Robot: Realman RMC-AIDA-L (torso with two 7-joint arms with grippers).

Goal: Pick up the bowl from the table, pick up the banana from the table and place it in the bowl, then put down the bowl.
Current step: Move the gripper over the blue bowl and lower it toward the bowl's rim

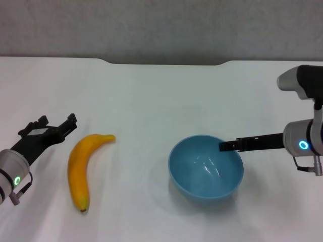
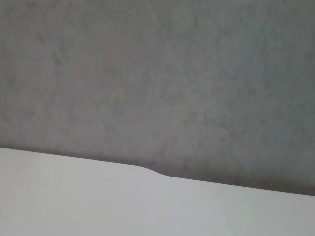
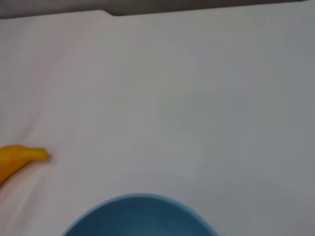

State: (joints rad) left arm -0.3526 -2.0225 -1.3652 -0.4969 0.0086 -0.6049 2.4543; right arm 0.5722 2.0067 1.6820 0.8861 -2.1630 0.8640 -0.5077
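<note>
Toward the table's [image 1: 151, 91] right edge sits the bowl [image 1: 206, 169]; the right gripper [image 1: 225, 145] reaches over its rim, fingers' spacing unclear; near the left edge the banana [image 1: 82, 169] lies beside the left gripper [image 1: 55, 126], fingers apart.

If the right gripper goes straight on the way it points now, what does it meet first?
The right gripper points toward the robot's left, its tip already at the far-right rim of the bowl. It would probably meet the bowl first; whether it touches the rim already, the views do not settle.
</note>
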